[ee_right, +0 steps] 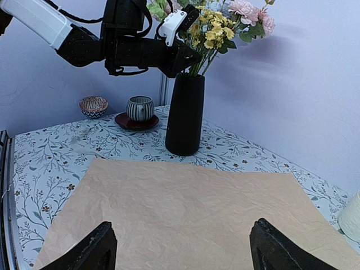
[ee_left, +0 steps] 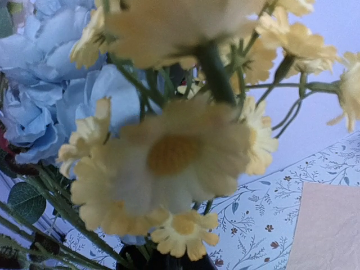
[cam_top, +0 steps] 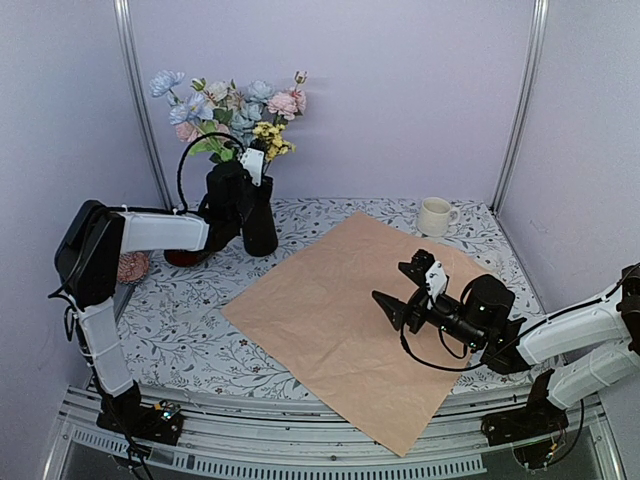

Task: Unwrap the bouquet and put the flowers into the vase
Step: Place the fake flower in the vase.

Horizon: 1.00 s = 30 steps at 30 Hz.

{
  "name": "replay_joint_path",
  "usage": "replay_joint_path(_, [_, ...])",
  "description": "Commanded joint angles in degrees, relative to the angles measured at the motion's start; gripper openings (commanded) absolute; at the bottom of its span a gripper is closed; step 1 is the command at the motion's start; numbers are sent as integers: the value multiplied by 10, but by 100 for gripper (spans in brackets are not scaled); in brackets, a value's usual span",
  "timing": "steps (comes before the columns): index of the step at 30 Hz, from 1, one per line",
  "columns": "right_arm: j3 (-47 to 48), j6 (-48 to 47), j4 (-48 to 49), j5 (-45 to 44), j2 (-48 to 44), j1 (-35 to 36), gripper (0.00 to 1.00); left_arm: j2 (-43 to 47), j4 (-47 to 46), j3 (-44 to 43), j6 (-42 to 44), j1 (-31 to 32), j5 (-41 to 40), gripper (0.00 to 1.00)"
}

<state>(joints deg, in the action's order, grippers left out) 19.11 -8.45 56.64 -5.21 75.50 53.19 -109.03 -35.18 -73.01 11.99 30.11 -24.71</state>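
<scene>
left gripper: closed; tip among the yellow stems just above the vase mouth, far left; stem pinched or not, cannot tell
flowers: standing in vase, far left
wrapping paper: off the stems; flat mid-table, tan side up
right gripper: jaws wide; empty; over the paper's near right part
step: probably settling the last stems; nearly done
next: likely let go and back out without dragging blooms or tipping vase

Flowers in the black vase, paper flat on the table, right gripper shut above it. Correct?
No: the right gripper is open, fingers wide apart above the paper; right wrist view shows it. Flowers do stand in the black vase, paper flat on the table.
</scene>
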Motion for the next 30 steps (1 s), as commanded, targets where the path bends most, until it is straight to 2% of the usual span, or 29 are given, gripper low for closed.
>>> replay_joint_path(1, [9, 1, 4, 10, 2, -1, 84, -7, 39, -7, -32, -7, -21, 0])
replay_joint_path(12, [8, 1, 3, 10, 0, -1, 84, -4, 45, 17, -63, -4, -6, 5])
replay_joint_path(17, [8, 0, 3, 7, 1, -1, 84, 8, 19, 45, -55, 1, 1, 26])
replay_joint_path(23, [10, -1, 3, 8, 4, -2, 84, 26, 16, 67, -51, 12, -9, 39])
replay_joint_path(30, [8, -1, 3, 8, 1, -3, 84, 65, -13, 119, -47, 35, -6, 49])
